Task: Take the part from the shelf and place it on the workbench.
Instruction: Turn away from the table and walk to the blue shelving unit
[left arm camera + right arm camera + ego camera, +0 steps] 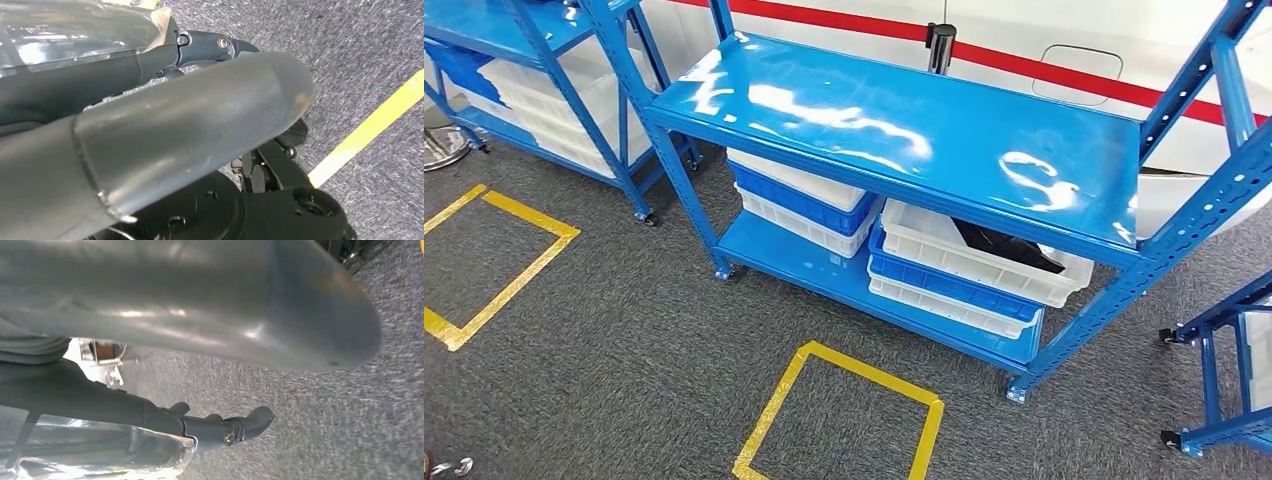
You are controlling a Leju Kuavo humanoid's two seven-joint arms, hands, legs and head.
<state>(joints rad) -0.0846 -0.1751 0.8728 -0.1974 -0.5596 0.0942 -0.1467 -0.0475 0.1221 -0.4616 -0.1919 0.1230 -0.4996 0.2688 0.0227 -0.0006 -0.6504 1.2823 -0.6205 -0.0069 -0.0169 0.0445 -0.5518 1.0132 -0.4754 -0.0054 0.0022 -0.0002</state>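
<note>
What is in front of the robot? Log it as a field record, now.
rack: blue shelf rack, top shelf bare
lower shelf: two stacks of white and blue crates
part: black part lying in the top white crate of the right stack
floor: grey carpet, yellow tape square before the rack
left hand: over the carpet, holds nothing
right hand: over the carpet, holds nothing
task state: part not yet taken
</note>
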